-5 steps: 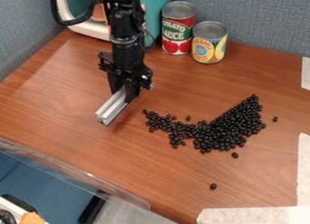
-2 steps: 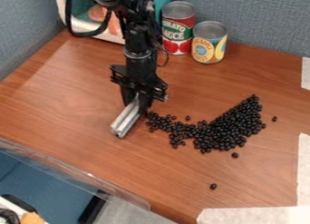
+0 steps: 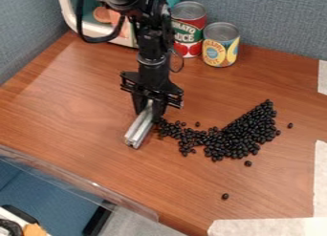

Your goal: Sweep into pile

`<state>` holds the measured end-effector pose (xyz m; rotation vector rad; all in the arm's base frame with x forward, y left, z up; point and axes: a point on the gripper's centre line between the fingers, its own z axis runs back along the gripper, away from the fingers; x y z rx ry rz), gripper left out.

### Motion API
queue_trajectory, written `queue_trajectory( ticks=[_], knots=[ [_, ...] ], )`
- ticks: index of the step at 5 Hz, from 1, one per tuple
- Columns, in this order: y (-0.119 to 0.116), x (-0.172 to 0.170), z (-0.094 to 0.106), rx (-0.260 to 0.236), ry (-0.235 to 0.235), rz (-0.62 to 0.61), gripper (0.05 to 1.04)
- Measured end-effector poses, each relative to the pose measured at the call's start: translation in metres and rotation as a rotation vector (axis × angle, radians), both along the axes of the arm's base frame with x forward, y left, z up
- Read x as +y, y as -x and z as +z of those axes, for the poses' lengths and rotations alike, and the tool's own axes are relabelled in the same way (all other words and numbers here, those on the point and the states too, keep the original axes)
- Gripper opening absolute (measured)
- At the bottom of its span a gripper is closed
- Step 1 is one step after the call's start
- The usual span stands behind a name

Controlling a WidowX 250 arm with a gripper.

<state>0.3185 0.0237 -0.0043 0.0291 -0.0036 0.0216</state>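
So the end effector [image 3: 150, 106] is clamped on a silver metal bar [image 3: 139, 130], long axis running upper right to lower left in the view. The black beans [image 3: 236, 137] are spread over the desk [image 3: 76, 111] to the bar's right, nearest ones just beside it. Pushing rightward, broadside, looks like the move, though the stray bean [image 3: 224, 196] would probably get missed.

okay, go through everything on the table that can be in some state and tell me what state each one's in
gripper: closed on the metal bar
metal bar: held aslant, by the beans' left end
black beans: bunched in an uneven sprawl, a few strays apart
red can: upright
yellow can: upright, beside the red one
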Motion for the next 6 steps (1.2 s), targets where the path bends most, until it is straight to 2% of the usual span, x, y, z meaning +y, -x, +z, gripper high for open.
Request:
queue_trajectory(
  ticks=[2,4,6],
  knots=[
    [-0.002,-0.052,0.001,-0.021,0.005,-0.043,0.369],
    [-0.010,-0.093,0.001,-0.033,0.021,-0.031,0.369],
    [-0.017,-0.115,0.001,-0.034,0.055,0.006,0.369]
  ],
)
